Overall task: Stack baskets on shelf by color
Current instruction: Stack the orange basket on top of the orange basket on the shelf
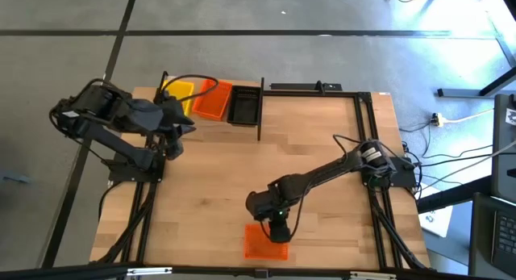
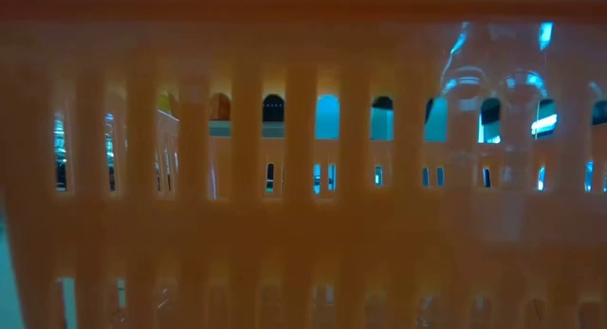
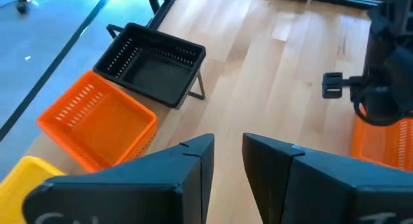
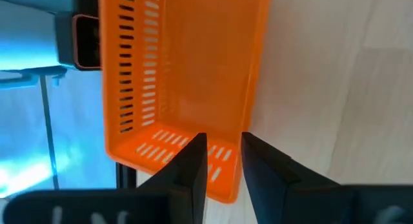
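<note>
With the narrowly parted right claw (image 4: 224, 161) lined up with one long wall of the orange perforated plastic basket (image 1: 265, 242) at the tabletop's near edge, that wall should be pinched squarely before lifting.

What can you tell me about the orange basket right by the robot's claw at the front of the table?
The orange basket is a small, shallow, rectangular tray that looks like plastic, with rows of slots cut through its walls. It is empty and sits upright, open side up, on the wooden table at the front edge, apart from the other baskets. It stands so close to the low camera that its slotted wall fills that view. The right gripper hangs over one long wall, one finger either side of the rim, not clamped shut.
</note>
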### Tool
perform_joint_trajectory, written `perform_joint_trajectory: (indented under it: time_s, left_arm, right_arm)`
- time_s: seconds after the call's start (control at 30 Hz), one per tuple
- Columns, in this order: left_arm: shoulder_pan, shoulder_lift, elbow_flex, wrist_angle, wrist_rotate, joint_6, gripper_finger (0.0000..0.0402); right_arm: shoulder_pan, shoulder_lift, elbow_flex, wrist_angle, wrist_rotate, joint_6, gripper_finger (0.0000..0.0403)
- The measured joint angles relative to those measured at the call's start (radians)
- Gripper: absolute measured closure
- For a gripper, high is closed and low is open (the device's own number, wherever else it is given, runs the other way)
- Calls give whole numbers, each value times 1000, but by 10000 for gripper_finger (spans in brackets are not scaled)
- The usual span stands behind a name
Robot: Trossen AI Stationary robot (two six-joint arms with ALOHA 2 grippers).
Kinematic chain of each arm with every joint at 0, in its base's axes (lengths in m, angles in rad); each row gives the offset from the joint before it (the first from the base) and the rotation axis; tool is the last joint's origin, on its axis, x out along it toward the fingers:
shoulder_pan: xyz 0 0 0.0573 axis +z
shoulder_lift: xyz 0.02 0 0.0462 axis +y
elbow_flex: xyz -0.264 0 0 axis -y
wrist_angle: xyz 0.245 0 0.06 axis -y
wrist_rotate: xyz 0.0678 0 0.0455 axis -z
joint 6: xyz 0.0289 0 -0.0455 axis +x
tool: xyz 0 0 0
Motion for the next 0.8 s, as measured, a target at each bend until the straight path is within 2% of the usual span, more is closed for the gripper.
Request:
perform_joint_trajectory:
  time_s: [0.57,0.8]
  left_arm:
    - [0,-27,0,2,-6,0,330]
    - [0,-27,0,1,-5,1,330]
  right_arm:
    - [-1,35,0,16,34,19,311]
    - [1,63,0,56,-3,-13,311]
